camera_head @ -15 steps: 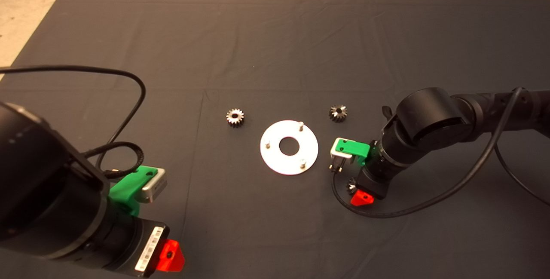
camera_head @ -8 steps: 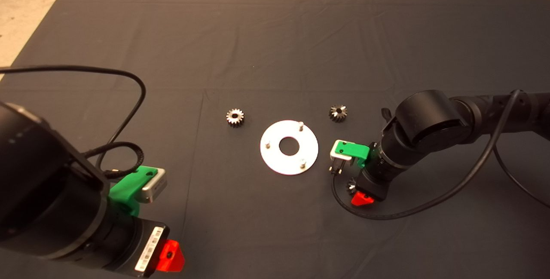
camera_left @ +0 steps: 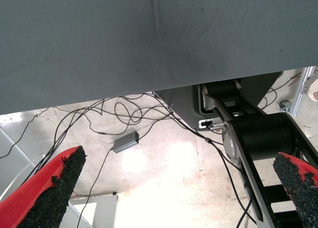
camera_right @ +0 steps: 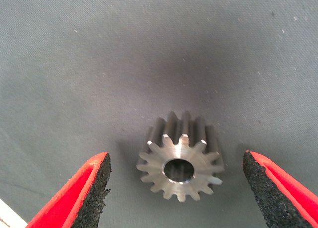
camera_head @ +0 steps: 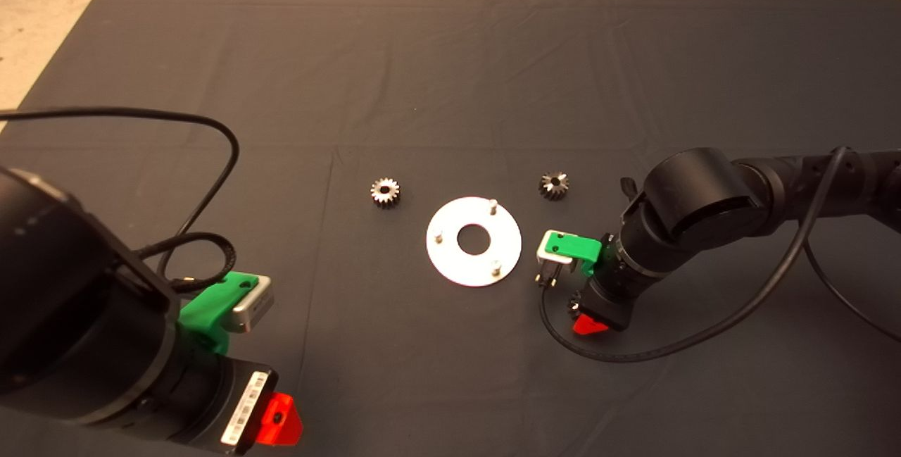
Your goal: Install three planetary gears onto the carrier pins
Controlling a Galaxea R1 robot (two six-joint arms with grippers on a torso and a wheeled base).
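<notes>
Right tool closing over third gear, none on pins yet.
Gear (camera_right: 181,161) lies flat on the mat (camera_head: 450,55), bore up, between the right tool (camera_right: 176,188) fingers, untouched; head view mostly hides it. Two more gears (camera_head: 385,192) (camera_head: 554,184) sit either side of the disc (camera_head: 474,241); its pins (camera_head: 494,204) are bare. Left tool (camera_left: 176,188) parked low left, released, facing floor cables. White barcode label (camera_head: 243,409) there, unreadable. Right arm has shifted slightly toward the disc since a second ago; gears unmoved.
</notes>
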